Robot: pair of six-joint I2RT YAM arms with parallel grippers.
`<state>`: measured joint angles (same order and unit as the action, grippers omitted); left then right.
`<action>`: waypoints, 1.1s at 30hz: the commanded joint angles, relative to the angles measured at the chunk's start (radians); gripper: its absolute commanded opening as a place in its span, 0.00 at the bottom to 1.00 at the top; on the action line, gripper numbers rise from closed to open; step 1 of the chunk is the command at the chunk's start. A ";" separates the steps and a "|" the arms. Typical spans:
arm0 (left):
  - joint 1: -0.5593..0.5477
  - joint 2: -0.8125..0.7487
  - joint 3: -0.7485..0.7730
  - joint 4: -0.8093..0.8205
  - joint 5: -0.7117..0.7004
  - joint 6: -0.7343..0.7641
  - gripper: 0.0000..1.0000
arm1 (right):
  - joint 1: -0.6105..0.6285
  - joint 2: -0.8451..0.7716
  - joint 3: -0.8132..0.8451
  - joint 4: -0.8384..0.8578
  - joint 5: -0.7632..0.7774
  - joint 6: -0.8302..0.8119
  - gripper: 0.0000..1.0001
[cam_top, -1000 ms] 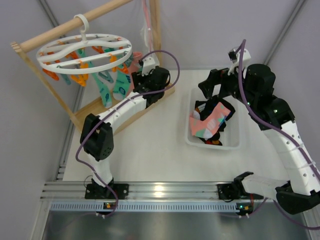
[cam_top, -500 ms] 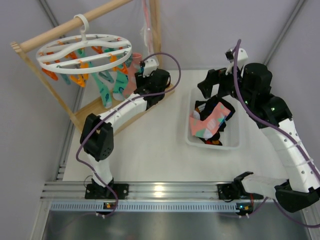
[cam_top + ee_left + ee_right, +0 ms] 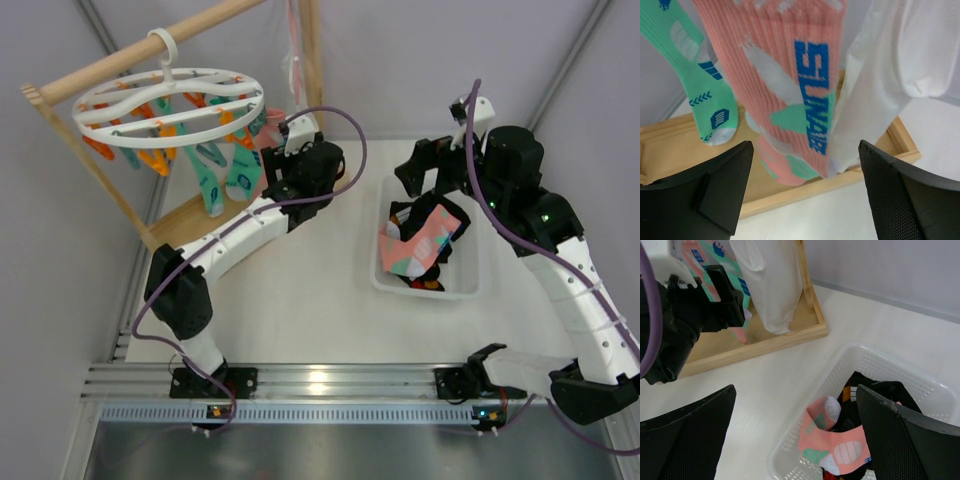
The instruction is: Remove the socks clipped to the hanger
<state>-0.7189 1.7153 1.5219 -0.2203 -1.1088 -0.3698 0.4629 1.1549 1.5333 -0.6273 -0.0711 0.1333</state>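
Right gripper [image 3: 797, 440], jaws spread apart, hovered over the white basket [image 3: 935, 390], in which loose socks [image 3: 837, 442] lay. Left gripper [image 3: 800, 192], jaws likewise wide apart and touching nothing, faced a pink sock [image 3: 785, 75] hanging just ahead, between a mint sock [image 3: 695, 75] and a white cloth [image 3: 890, 65], above the wooden frame [image 3: 670, 145]. Farther back, these socks hung clipped beneath the hanger [image 3: 215, 73], which was hooked on the frame's rail at far left.
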 commanded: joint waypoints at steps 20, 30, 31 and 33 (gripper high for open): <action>0.095 0.081 0.074 0.062 -0.034 0.057 0.29 | 0.020 -0.018 0.022 0.069 -0.025 -0.001 0.99; 0.072 -0.137 -0.115 0.056 0.119 -0.047 0.00 | 0.020 -0.008 0.024 0.092 -0.045 0.014 0.99; 0.058 -0.164 -0.138 0.058 0.148 -0.052 0.00 | 0.020 -0.009 0.024 0.104 -0.052 0.018 0.99; 0.042 -0.258 -0.219 0.058 0.247 -0.081 0.00 | 0.019 -0.017 0.010 0.161 -0.067 0.052 0.99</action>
<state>-0.6502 1.5887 1.3598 -0.1993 -0.9962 -0.3882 0.4694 1.1545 1.5330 -0.6022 -0.1036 0.1436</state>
